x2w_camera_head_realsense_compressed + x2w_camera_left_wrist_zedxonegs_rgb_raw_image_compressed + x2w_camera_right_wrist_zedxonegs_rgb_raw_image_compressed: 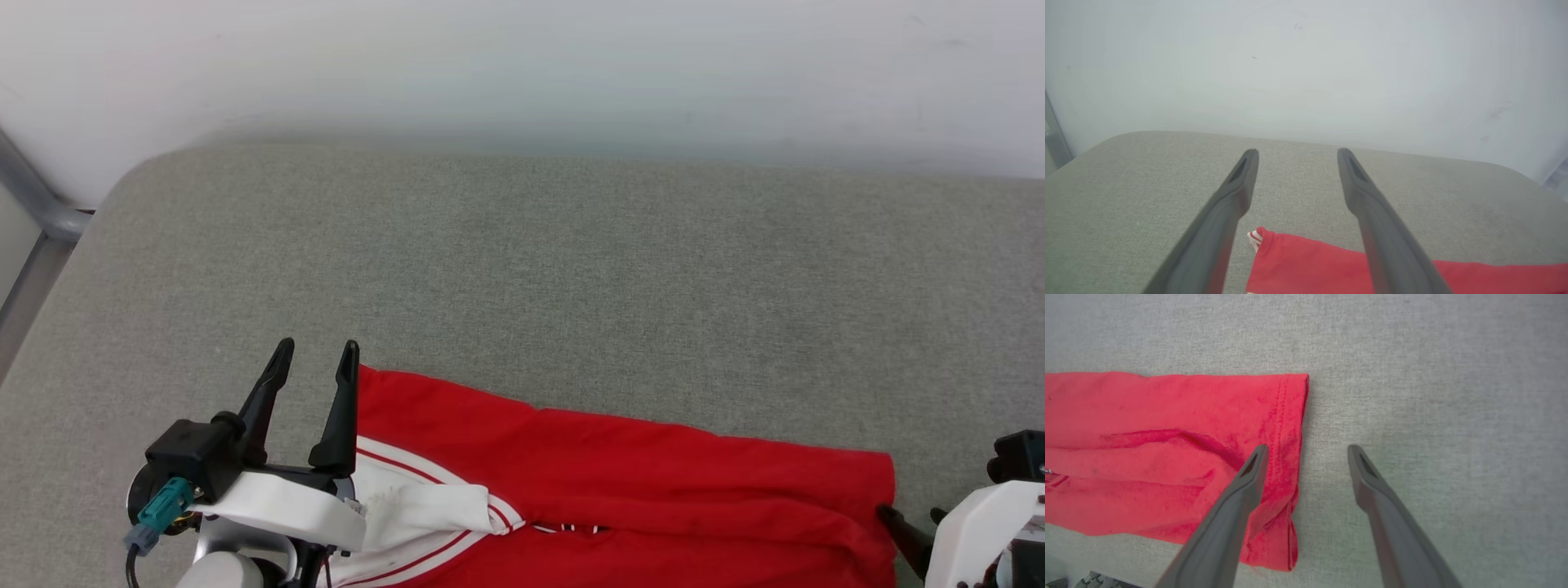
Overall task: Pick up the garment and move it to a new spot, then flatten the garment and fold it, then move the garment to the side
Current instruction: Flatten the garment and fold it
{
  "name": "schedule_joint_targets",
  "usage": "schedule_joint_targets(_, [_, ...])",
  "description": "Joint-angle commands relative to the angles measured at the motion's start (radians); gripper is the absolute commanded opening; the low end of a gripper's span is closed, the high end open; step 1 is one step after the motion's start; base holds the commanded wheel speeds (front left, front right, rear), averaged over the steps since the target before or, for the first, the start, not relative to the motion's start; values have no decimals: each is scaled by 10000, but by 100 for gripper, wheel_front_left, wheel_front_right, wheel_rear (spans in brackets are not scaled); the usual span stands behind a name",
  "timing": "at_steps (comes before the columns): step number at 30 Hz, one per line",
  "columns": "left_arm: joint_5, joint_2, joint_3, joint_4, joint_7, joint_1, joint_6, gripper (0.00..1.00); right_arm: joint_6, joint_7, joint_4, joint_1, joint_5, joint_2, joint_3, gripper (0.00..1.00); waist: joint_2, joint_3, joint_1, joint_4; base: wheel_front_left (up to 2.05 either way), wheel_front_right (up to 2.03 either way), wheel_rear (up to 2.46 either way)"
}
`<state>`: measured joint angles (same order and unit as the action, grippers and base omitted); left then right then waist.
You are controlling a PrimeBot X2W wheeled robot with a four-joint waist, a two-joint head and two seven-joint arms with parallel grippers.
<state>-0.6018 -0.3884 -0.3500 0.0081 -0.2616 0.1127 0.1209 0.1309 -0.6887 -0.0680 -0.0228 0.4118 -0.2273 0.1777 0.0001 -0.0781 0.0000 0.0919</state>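
Folded garment (637, 482) at near edge of cushion (531, 269), left gripper (318, 347), right gripper (1307, 448) both spread open; wide grey surface beyond

Soft cloth garment (620, 465) on matt woven cushion (522, 269) (faintly coarse).

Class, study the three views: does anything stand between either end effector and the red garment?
Nothing visible does. The left end effector, open, sits at the left end of the garment; the right end effector, open, has one finger over its hem. Grey cushion lies around them.
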Motion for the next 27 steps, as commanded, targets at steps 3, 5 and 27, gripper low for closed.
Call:
schedule_joint_targets(3, [790, 445, 433, -204, -40, -273, -264, 100, -4, -258, -266, 243, -22, 36, -258, 100, -1, -297, 0, 184, 0, 0, 0])
schedule_joint_targets(5, [1054, 624, 531, -166, -40, -353, -419, 100, -4, -350, -506, 287, 25, 92, -448, 100, -1, -410, 0, 226, 0, 0, 0])
schedule_joint_targets(27, [2312, 1422, 1351, 706, -42, -684, -1418, 100, -6, -732, -809, 900, 674, -343, -1259, 0, -1, -3, 0, -29, 0, 0, 0])
